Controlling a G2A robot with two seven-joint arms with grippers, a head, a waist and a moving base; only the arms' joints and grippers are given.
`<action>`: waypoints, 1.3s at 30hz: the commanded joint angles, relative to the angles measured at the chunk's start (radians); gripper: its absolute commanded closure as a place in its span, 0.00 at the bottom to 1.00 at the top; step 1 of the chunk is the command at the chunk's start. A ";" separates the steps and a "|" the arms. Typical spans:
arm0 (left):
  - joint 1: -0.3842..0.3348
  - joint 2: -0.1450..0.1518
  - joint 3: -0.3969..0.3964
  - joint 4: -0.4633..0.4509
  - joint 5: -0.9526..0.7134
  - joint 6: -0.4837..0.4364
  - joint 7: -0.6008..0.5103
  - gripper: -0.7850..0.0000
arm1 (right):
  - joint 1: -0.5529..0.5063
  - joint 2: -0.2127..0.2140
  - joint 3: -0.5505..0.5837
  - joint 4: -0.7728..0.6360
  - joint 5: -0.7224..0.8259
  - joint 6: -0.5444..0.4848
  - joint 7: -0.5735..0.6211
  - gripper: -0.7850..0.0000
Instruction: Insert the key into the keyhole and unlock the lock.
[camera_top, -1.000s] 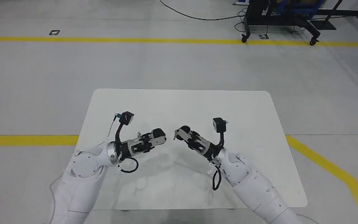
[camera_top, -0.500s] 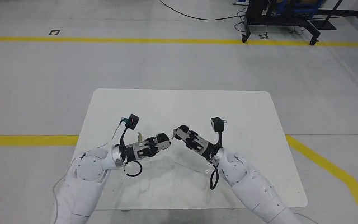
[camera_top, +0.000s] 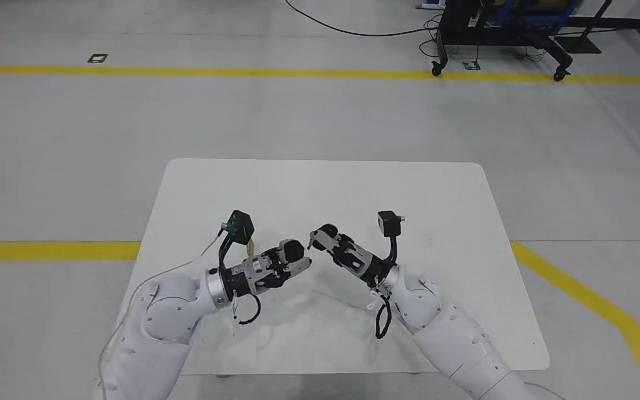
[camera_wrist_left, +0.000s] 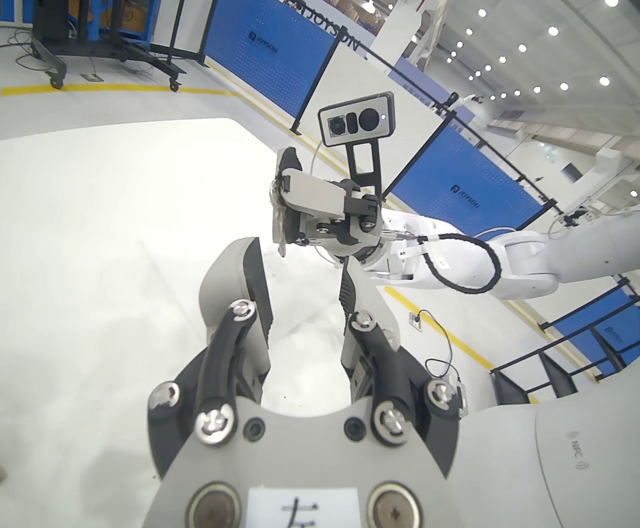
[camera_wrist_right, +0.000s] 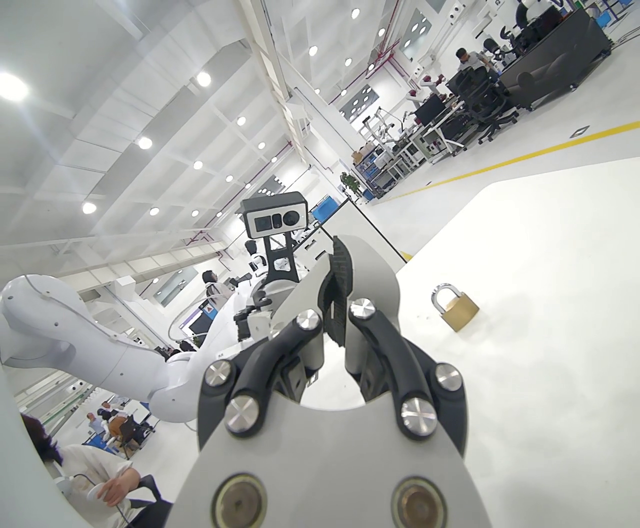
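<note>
White surface (camera_top: 440, 200) seen from above, with both arms raised over its middle. The right claw (camera_top: 320, 238) points toward the left claw (camera_top: 297, 252), which sits just beside it, tip facing tip but not touching.

Left wrist view: the left claw (camera_wrist_left: 302, 285) has its two fingers apart with nothing between them. It faces the right claw (camera_wrist_left: 281, 200) close ahead. The right claw's fingers are pressed together on a thin flat piece of metal, apparently the key (camera_wrist_left: 276, 235), which juts out past them.

Right wrist view: the right claw (camera_wrist_right: 339, 265) shows its ribbed pads closed against each other. Past the right claw, a brass padlock (camera_wrist_right: 455, 310) stands upright on the surface, apart from both arms, with its silver shackle seated in the body.

Judging from this, the key is in hand but the padlock has not been picked up or steadied. To do that step well, the empty left claw should grip the brass body by its broad sides. That leaves the keyhole end free and turned toward the right claw. The key blade should be lined up square with the slot and pushed straight in before any turning, so it does not twist in the grip.
</note>
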 joint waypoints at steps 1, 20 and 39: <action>-0.011 0.000 0.013 0.023 -0.111 0.052 -0.020 0.71 | -0.002 -0.001 0.001 -0.002 -0.002 -0.003 0.000 1.00; -0.055 0.010 0.056 0.056 -0.231 0.143 -0.081 0.97 | -0.025 -0.004 0.018 -0.016 -0.013 -0.014 0.010 1.00; -0.053 0.024 0.038 0.062 -0.249 0.140 -0.041 1.00 | -0.042 -0.006 0.035 -0.035 -0.022 -0.013 0.025 1.00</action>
